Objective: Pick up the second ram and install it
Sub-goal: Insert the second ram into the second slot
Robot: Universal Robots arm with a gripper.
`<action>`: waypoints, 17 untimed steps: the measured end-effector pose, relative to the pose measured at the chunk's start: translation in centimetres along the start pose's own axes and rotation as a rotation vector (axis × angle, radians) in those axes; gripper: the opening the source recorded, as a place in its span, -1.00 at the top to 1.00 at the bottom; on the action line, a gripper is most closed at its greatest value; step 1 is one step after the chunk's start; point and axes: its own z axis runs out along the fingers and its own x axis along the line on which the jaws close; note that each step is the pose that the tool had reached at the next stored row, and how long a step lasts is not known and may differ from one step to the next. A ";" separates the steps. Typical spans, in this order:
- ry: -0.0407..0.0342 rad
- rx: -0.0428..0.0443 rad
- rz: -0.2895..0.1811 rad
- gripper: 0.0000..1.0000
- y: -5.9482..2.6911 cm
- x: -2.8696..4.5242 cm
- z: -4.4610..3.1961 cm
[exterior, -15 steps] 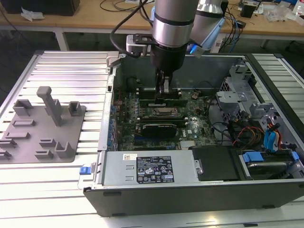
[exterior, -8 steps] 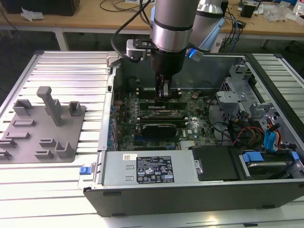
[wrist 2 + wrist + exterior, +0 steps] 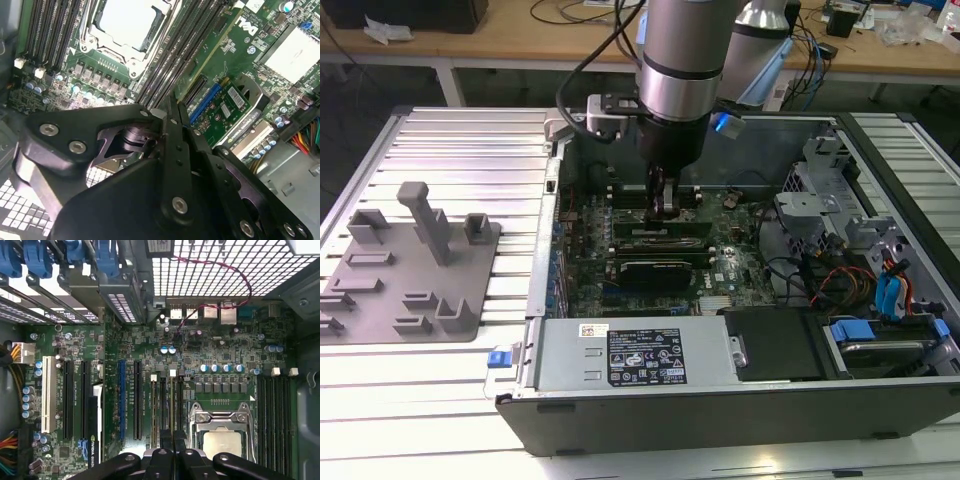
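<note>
My gripper [image 3: 665, 207] hangs low inside the open computer case [image 3: 545, 290], over the black memory slots [image 3: 660, 232] on the motherboard. In the first wrist view the second ram [image 3: 172, 405] shows edge-on as a thin olive-green strip. It runs from between my fingertips along a slot with a white latch [image 3: 172, 373]. My gripper [image 3: 172, 436] is shut on it, and I cannot tell whether it sits in the slot. In the second wrist view my gripper [image 3: 172, 107] has its fingers pressed close together above the slot rows [image 3: 175, 60].
The processor socket [image 3: 222, 426] lies right beside the slots. A grey plastic fixture [image 3: 415, 265] stands on the ribbed table at the exterior view's left. The power supply [image 3: 630, 355] fills the case front, and a drive cage [image 3: 820, 210] with cables [image 3: 840, 282] sits at the right.
</note>
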 end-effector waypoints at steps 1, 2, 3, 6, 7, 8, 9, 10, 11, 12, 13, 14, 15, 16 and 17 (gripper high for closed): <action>0.0000 0.0000 0.000 0.81 -0.01 0.00 0.12; 0.0000 0.0000 0.000 0.81 -0.01 0.00 0.24; 0.0000 0.0000 0.000 0.81 -0.02 0.00 0.36; 0.0000 0.0000 0.000 0.81 -0.05 -0.01 0.98; 0.0000 0.0000 0.000 0.81 -0.05 -0.01 1.14; 0.0000 0.0000 0.000 0.81 -0.07 -0.02 1.35; 0.0001 0.0000 0.000 0.81 -0.07 -0.03 1.46; 0.0000 0.0000 0.000 0.81 -0.08 -0.04 1.60; 0.0003 -0.0001 0.000 0.81 -0.08 -0.05 1.64; -0.0001 0.0000 0.000 0.81 -0.09 -0.07 1.80; 0.0000 0.0000 0.000 0.81 -0.10 -0.11 2.08; 0.0002 -0.0001 0.001 0.81 -0.10 -0.13 2.13; -0.0002 0.0001 0.001 0.81 -0.11 -0.14 2.25; -0.0002 -0.0001 0.004 0.81 -0.12 -0.15 2.44; -0.0003 0.0000 0.005 0.81 -0.13 -0.16 2.57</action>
